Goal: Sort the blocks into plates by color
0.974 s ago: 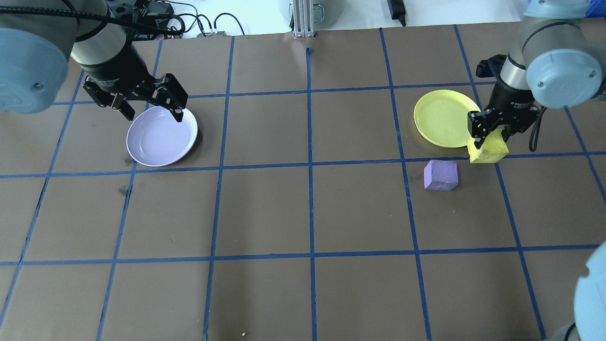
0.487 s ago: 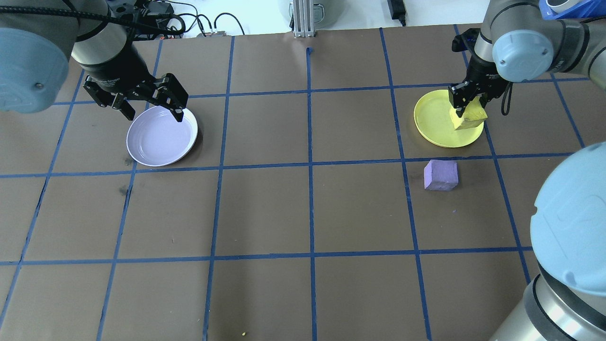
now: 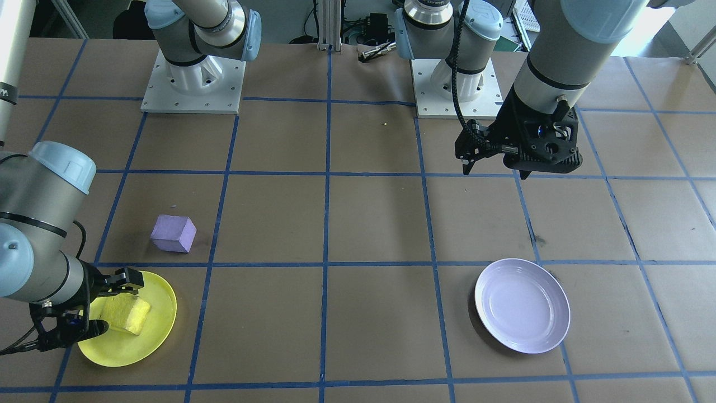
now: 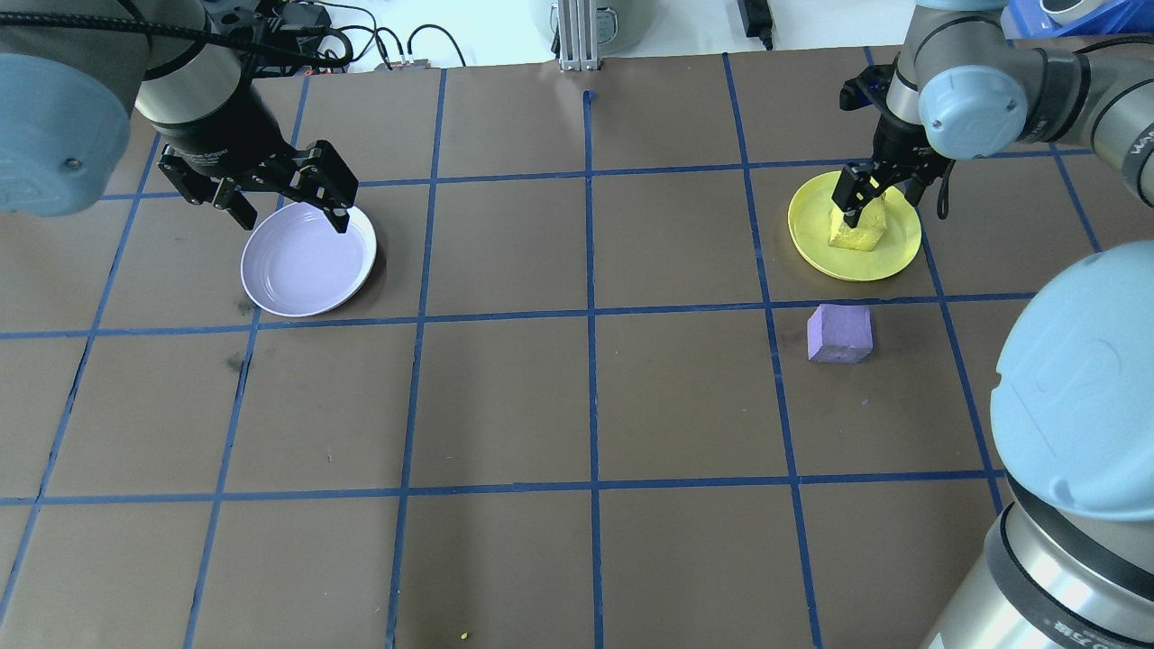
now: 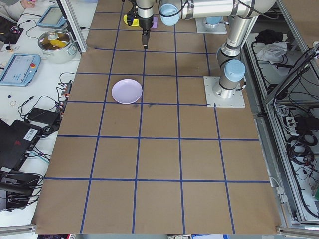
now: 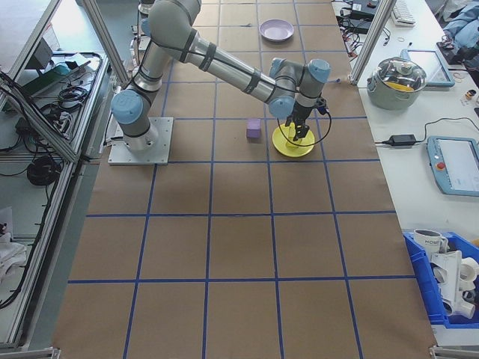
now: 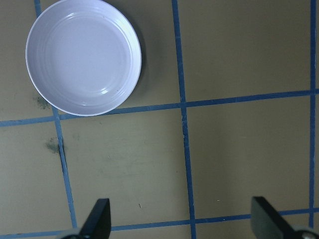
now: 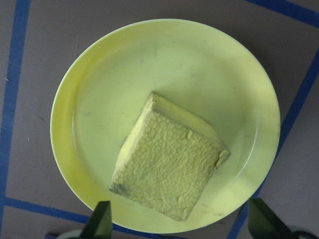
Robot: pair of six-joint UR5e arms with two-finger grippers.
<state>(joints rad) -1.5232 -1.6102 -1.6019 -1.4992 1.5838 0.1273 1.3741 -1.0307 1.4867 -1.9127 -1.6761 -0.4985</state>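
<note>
The yellow block [image 8: 167, 164] lies flat in the yellow plate [image 8: 124, 74], at the right rear of the overhead view [image 4: 856, 233]. My right gripper [image 8: 182, 225] hangs just over it, open, fingers well clear on either side of the block [image 3: 126, 313]. The purple block [image 4: 839, 333] sits on the table just in front of the yellow plate [image 4: 811, 243]. The lavender plate [image 4: 306, 261] at the left rear holds nothing. My left gripper [image 4: 279, 194] hovers open at that plate's back edge, nothing between its fingers [image 7: 99, 221].
Brown paper with a blue tape grid covers the table. Cables and a metal post [image 4: 577, 36] lie beyond the far edge. The arm bases [image 3: 193, 84] stand on the robot's side of the table. A pot [image 6: 403, 78] and tablets rest on the side benches.
My right gripper carried the yellow block from beside the yellow plate to over it, lowered and opened; the block now lies in the plate. The left arm has not moved.
</note>
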